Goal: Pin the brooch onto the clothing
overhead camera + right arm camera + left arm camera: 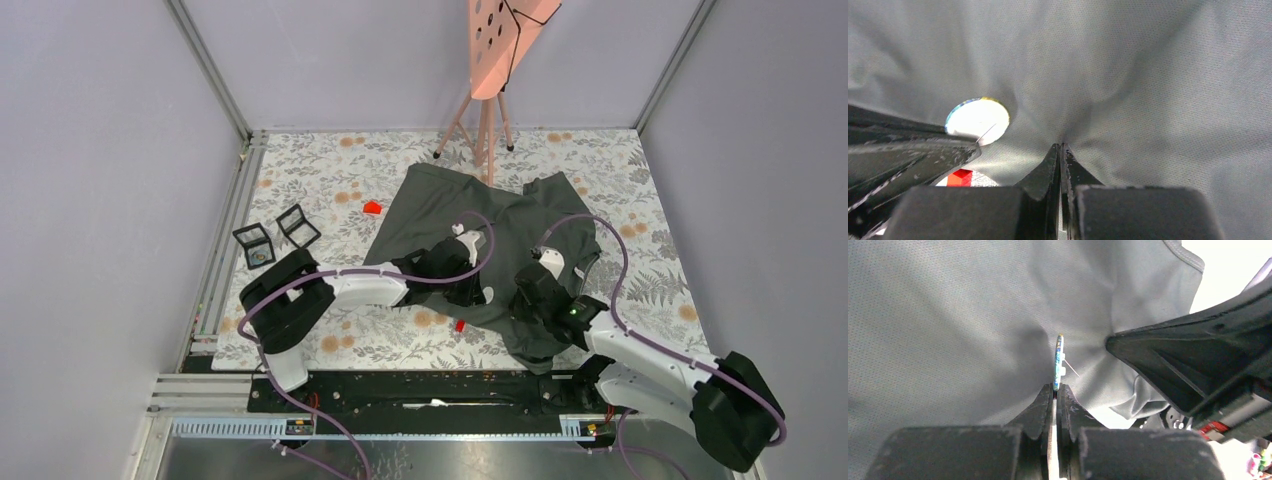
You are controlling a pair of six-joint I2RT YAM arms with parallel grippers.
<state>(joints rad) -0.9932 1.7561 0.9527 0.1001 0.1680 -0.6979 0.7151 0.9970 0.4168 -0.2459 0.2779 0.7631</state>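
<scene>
Desk with a floral-print cover (330, 180) carries the dark grey short-sleeved T-shirt of soft fabric (440, 210), which lies crumpled from the middle of the far edge down toward the near edge. The right pincer (1060, 147) is clenched on a raised fold of that shirt. Just beside it, the left pincer (1054, 390) grasps the bottom of a thin round brooch with a blue-green rim (1059, 360). The brooch is held upright against the fabric, its fine pin angled toward the pinched fold.

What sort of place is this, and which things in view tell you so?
Probably a robot lab test cell: plain grey walls on metal frame posts box in a floral-covered table, with a left arm and a right arm bolted at its near edge.
</scene>
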